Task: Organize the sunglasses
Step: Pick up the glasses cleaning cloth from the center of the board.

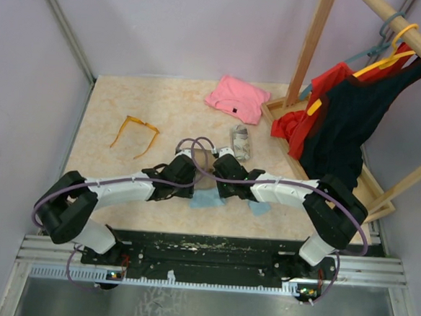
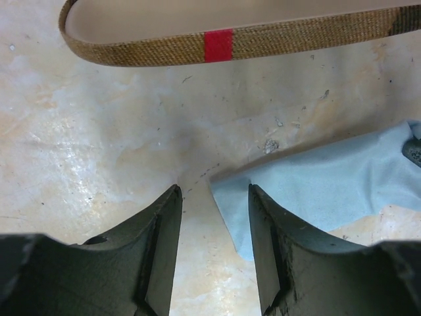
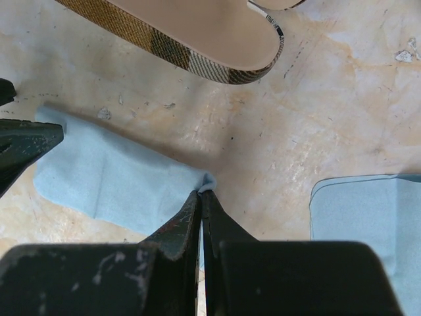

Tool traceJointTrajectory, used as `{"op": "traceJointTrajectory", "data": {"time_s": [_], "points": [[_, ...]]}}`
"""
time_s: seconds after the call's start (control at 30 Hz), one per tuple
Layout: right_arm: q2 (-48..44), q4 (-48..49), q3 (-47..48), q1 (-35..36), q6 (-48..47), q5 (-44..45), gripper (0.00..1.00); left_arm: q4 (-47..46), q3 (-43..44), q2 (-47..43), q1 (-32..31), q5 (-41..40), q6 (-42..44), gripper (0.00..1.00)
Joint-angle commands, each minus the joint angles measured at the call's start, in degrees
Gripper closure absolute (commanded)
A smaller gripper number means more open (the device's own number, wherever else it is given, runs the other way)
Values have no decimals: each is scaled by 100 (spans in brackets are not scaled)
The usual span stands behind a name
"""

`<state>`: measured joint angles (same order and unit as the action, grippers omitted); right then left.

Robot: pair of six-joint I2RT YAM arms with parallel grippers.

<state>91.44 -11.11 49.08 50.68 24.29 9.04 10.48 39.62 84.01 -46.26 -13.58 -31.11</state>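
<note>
Minding that your right gripper (image 3: pixel 202 195) pinches one corner of the blue cloth (image 3: pixel 112 178) with jaws shut, close your left gripper (image 2: pixel 214 197), half open and empty, squarely on the other corner, while the orange sunglasses (image 1: pixel 141 123) lie well apart, far left

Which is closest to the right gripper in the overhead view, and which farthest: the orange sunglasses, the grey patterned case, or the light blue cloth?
1. light blue cloth, under the arms, pinched by the right gripper.
2. grey patterned case, just beyond, toward the back.
3. orange sunglasses, far off to the left.
</note>
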Motion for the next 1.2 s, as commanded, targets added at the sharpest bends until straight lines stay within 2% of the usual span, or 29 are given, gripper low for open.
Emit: {"op": "traceJointTrajectory", "data": {"time_s": [0.0,0.7,1.17], "points": [[-99,247,-80,-49,82,-9,100,182,103,176,-146,-135,-47,49],[-139,367,-248,-105,84,-86,100,501,267,675,-585,-530,-214,60],[-144,420,-316,-136,82,-95,100,735,253,943,-903,-711,-360,63]]}}
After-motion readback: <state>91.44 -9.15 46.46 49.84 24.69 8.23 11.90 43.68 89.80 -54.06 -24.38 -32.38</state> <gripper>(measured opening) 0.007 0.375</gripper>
